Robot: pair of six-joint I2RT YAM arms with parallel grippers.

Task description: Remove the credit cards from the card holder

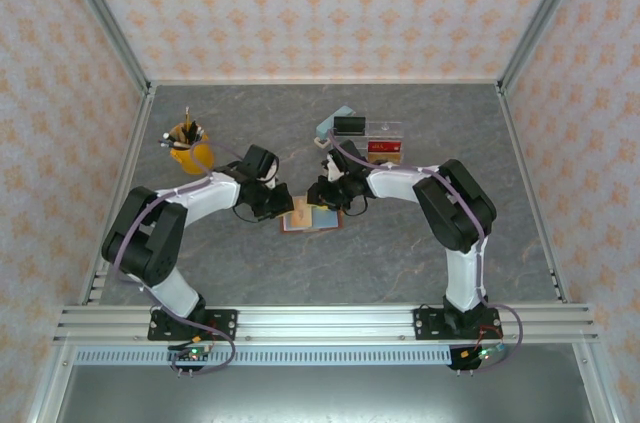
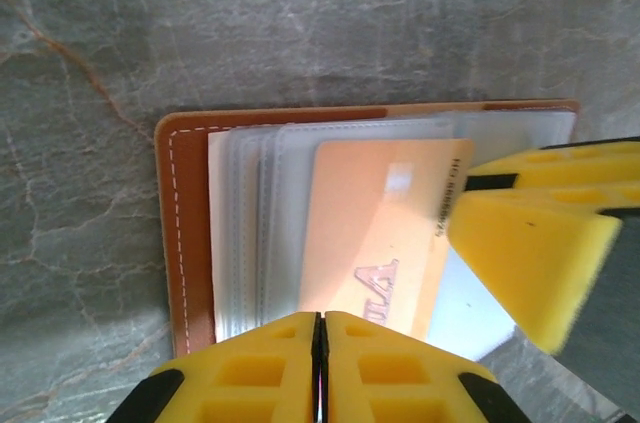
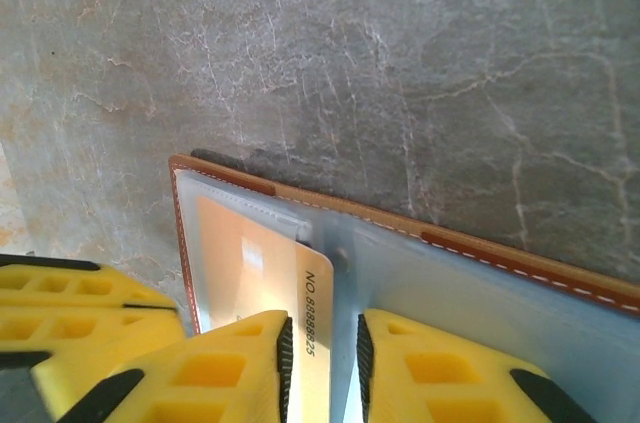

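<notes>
Left wrist view: jaws of the left gripper point(image 2: 320, 328) are pressed together at bottom centre, against the card holder point(image 2: 185, 223). Right gripper point(image 3: 323, 343) jaws are narrowly parted, an edge of the tan credit card point(image 3: 312, 293) seen between them. The card holder is laid open at the centre of the table point(image 1: 400, 263).

Yellow pen cup point(image 1: 190, 153), clear organiser point(image 1: 383, 138)

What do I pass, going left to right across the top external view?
yellow pen cup → left hand → card holder → clear acrylic organiser
</notes>
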